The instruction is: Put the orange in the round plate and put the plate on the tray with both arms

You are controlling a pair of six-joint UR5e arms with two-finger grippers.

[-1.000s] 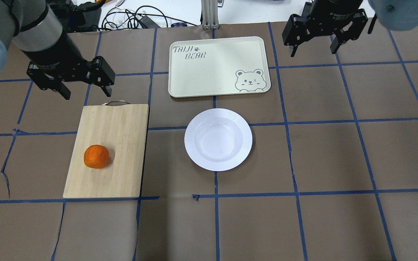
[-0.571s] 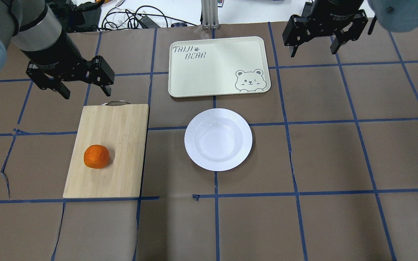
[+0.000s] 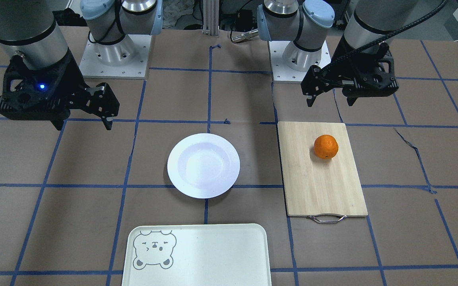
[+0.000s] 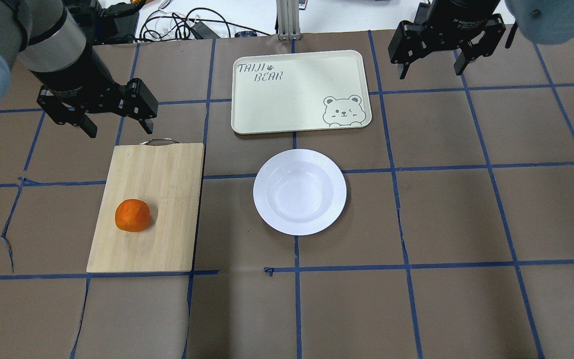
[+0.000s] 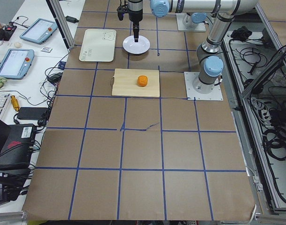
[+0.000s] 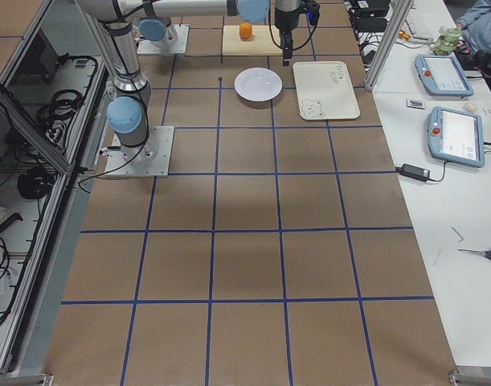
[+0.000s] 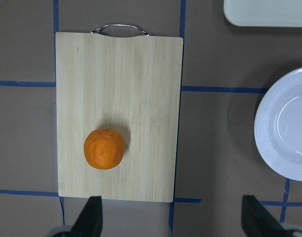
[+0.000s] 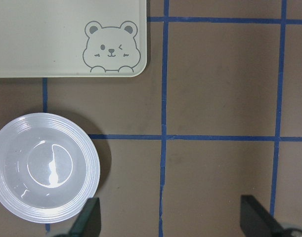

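Little is changing from a second ago: the left claw is still hovering, spread wide, above the cutting board, and the right claw, also spread, beside the tray. The orange is resting on the board, and the round plate is lying on the surface near the tray.

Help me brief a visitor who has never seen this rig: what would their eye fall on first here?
The small bright-orange fruit stands out most, alone on the light wooden cutting board on the robot's left side. Next is the glossy white round plate, empty at the table's middle, with the cream bear-face tray beyond it, away from the robot. The left gripper and the right gripper hover open above the table, holding nothing.
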